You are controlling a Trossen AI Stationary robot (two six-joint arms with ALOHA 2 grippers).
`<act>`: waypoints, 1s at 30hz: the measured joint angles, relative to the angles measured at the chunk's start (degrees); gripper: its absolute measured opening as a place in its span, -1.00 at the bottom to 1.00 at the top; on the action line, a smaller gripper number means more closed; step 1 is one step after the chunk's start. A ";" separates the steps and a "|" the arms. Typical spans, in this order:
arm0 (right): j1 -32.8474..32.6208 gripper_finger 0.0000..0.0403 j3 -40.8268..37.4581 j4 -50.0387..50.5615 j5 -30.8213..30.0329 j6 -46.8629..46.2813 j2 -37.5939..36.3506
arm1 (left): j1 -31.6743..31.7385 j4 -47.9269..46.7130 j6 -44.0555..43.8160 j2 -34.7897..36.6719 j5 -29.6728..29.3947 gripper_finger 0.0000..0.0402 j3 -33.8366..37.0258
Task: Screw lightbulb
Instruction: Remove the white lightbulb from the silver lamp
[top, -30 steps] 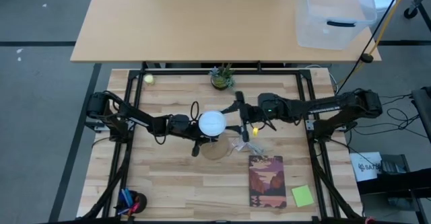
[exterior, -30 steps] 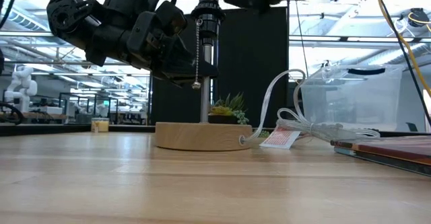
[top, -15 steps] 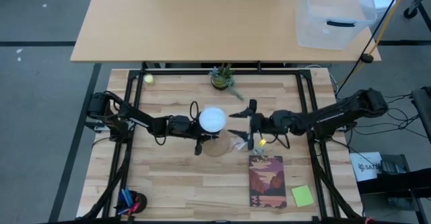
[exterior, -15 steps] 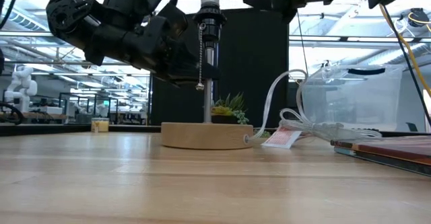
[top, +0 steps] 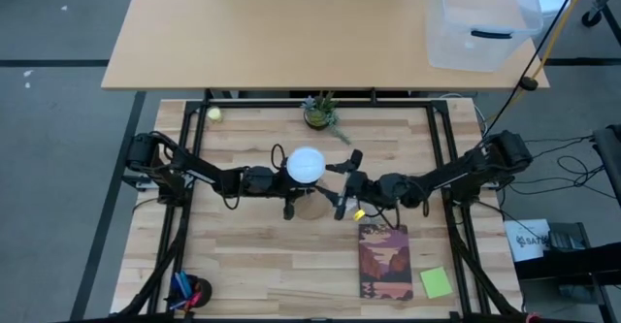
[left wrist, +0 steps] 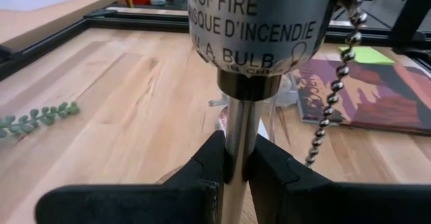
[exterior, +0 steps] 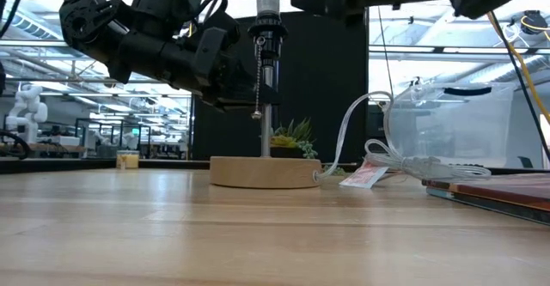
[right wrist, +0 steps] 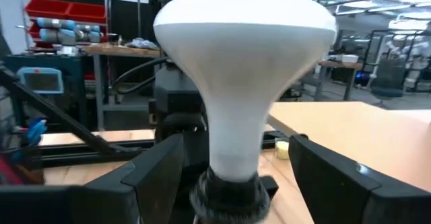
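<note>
A small lamp stands on its round wooden base (exterior: pixel 265 172) in the middle of the table, with a metal stem (left wrist: pixel 239 143), a labelled socket (left wrist: pixel 259 29) and a bead chain (left wrist: pixel 333 96). The white lightbulb (top: pixel 306 165) sits upright in the socket, its neck (right wrist: pixel 236 143) pointing down. My left gripper (top: pixel 289 187) reaches in from the left and is shut on the stem. My right gripper (top: pixel 346 183) stands open on the bulb's right. Its fingers (right wrist: pixel 158 177) flank the bulb's neck with a gap on each side. My left gripper pinches the lamp's metal stem (left wrist: pixel 237 160) between its two fingers, just below the socket. The fingers come nearly level from the table's left and lie across the upright stem. The lamp's wooden base rests on the table.
A potted plant (top: pixel 320 113) and a small yellow candle jar lie near the far edge. A book (top: pixel 384 260) and a green note (top: pixel 436 282) lie near right. The lamp's white cord with a tag (exterior: pixel 365 161) trails right of the base. Pens (top: pixel 184 289) sit near left.
My right arm has swung toward the table's near edge, and its gripper has turned level to face the bulb, still open. My left gripper has turned at the wrist. The bulb has shifted toward the far edge, and the wooden base has slid a little along the table.
</note>
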State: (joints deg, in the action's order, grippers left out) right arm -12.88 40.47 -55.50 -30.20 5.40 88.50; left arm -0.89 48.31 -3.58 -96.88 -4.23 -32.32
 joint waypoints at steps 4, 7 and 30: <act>0.06 0.31 3.91 0.20 -1.32 1.15 3.62 | 0.01 0.00 -0.43 0.00 -1.06 -0.77 0.02; 0.25 0.31 6.32 0.16 -3.97 1.93 5.27 | 0.00 0.03 -0.48 0.00 -1.20 -0.77 0.02; 2.43 0.14 11.74 2.33 -2.13 4.27 7.73 | 0.07 -0.22 -0.19 0.11 1.50 -0.77 0.04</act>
State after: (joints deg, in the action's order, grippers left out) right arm -10.45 52.21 -53.17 -32.33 9.67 96.23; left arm -0.82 48.10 -3.77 -96.77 -2.73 -32.27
